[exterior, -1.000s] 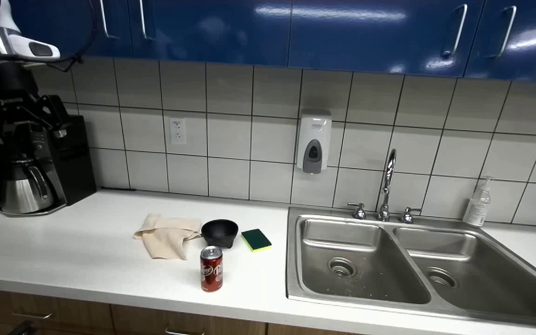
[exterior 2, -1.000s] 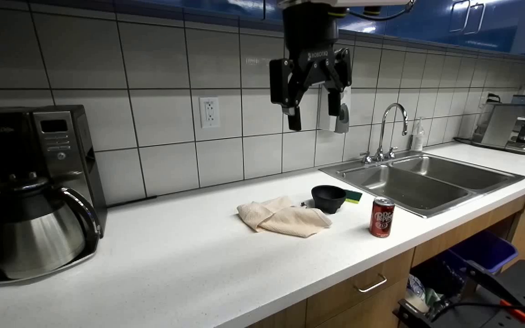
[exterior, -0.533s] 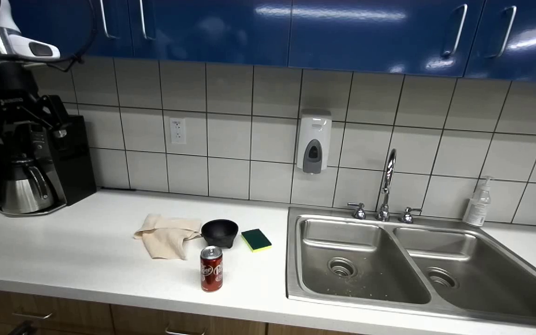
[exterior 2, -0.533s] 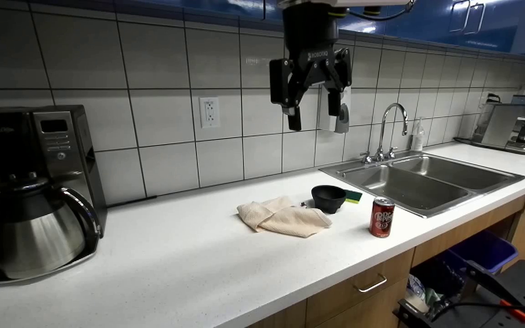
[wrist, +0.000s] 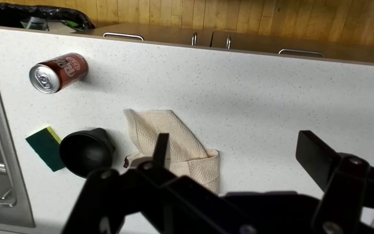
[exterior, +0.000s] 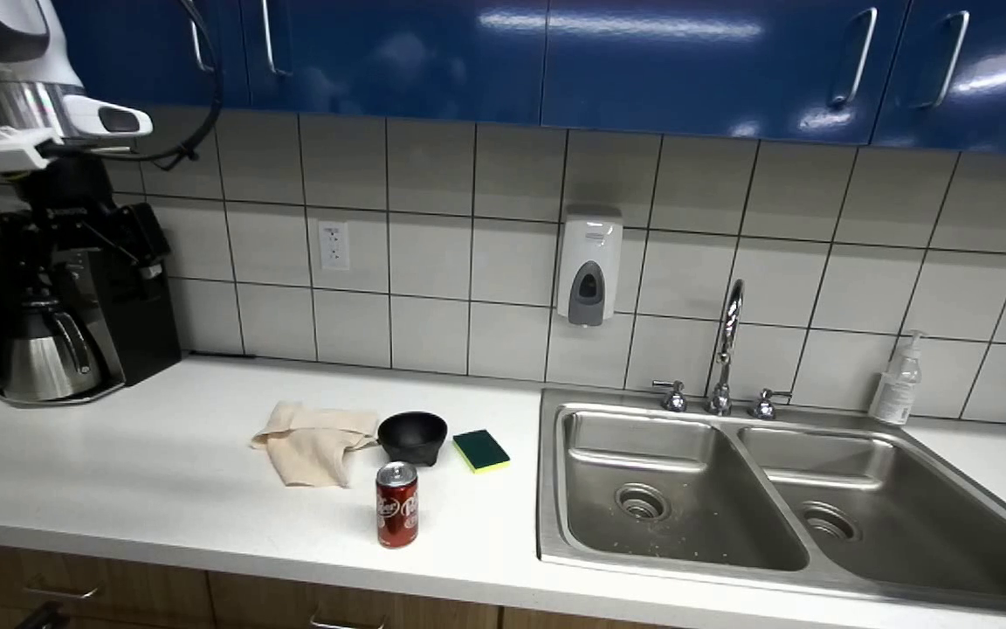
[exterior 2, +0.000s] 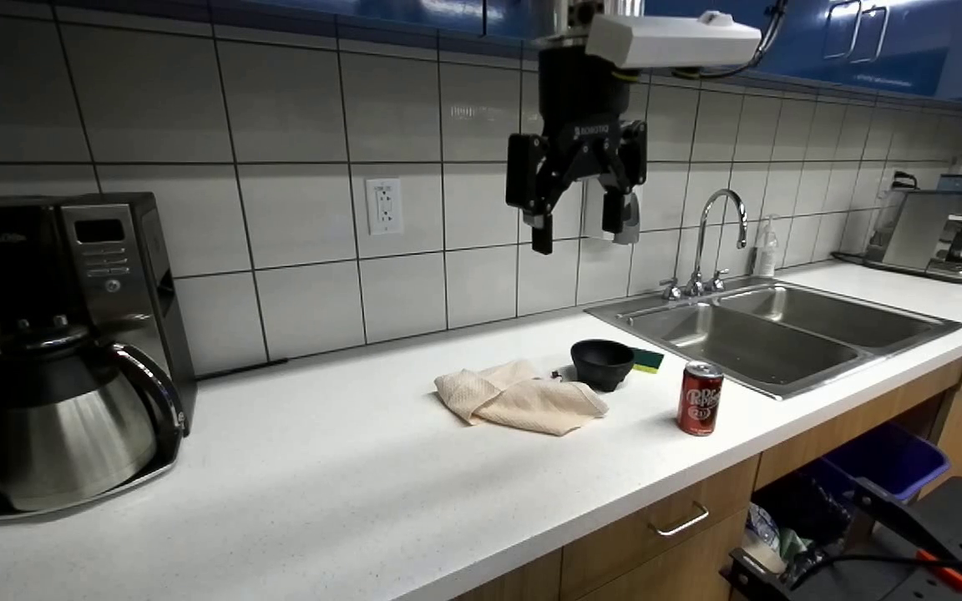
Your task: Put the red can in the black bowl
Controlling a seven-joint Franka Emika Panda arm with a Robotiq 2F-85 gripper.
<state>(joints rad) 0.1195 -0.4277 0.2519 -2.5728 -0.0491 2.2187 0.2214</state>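
Glossy blue cabinets (exterior: pixel 433 70) above a pale tiled wall (exterior: pixel 433 253), white counter (exterior: pixel 162 472), wooden floor (wrist: pixel 239 14)

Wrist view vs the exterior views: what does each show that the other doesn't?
Only the wrist view: a close-set pair of handles under the front edge of the counter.
Only the exterior views: blue upper cabinets, wall outlet, wall dispenser, faucet.
Shared: open gripper, red can, black bowl, cloth, sponge, sink.
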